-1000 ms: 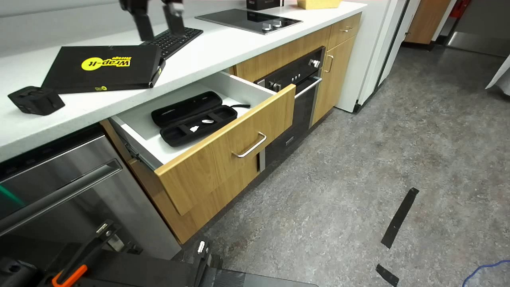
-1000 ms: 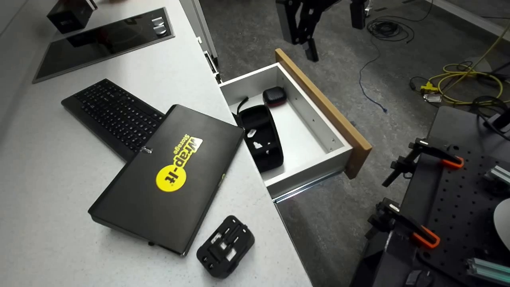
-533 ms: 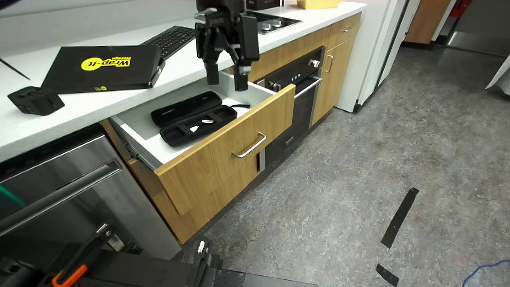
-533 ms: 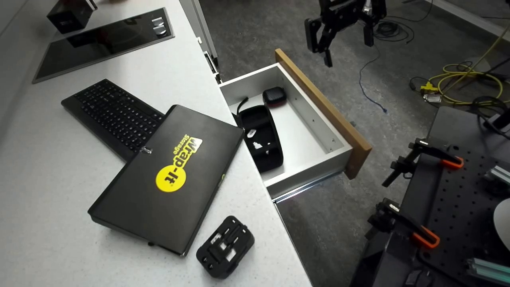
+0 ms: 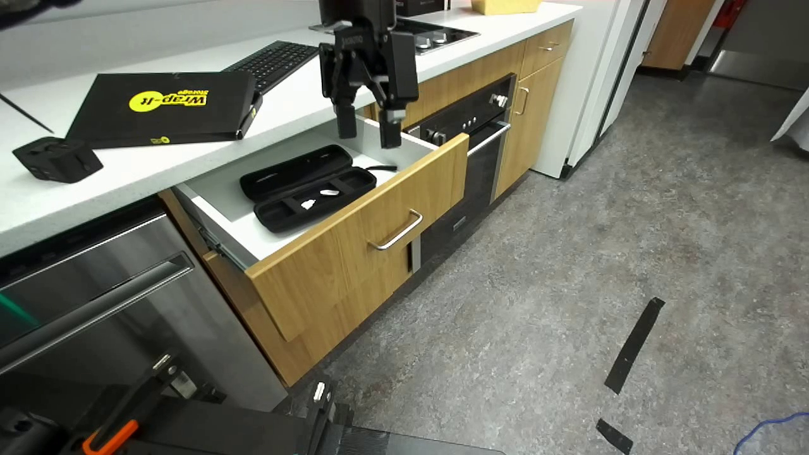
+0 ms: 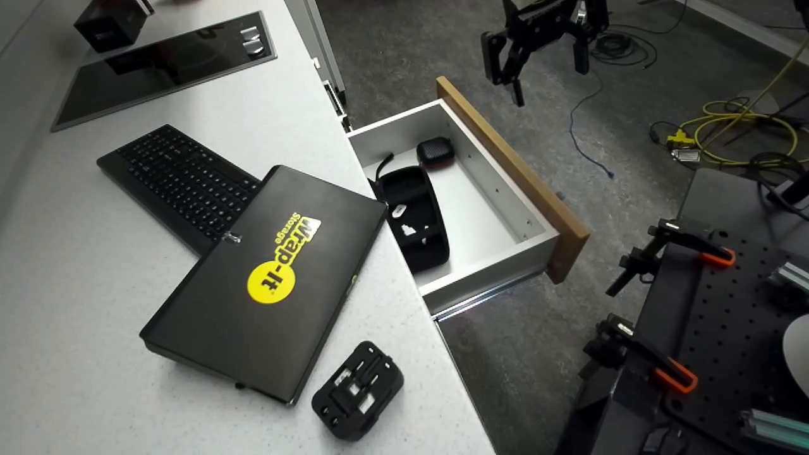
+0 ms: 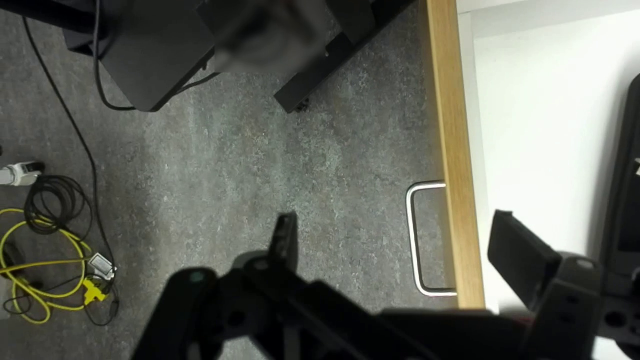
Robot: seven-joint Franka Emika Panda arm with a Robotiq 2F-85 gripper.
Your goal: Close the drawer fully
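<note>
The drawer stands open, its oak front (image 5: 341,272) out from the cabinet; its front panel also shows in an exterior view (image 6: 513,174) and in the wrist view (image 7: 457,150). Its silver bar handle (image 5: 399,235) shows in the wrist view (image 7: 413,235) too. An open black case (image 5: 316,189) and a small black pouch (image 6: 436,151) lie inside. My gripper (image 5: 368,131) is open and empty, pointing down above the drawer front and apart from it; it shows in an exterior view (image 6: 549,77). In the wrist view my gripper (image 7: 395,220) has one finger over the floor, one over the drawer's inside.
The white countertop (image 5: 341,76) holds a black box (image 5: 167,107), a keyboard (image 6: 189,183), a black adapter (image 6: 358,390) and a cooktop (image 6: 170,69). A black oven (image 5: 461,164) is beside the drawer. A black table (image 6: 727,303) with orange-tipped clamps (image 6: 676,376) faces the drawer.
My gripper has come down from high up and moved right in an exterior view, to over the drawer front. In the last half second it shifted only slightly. The drawer has not moved.
</note>
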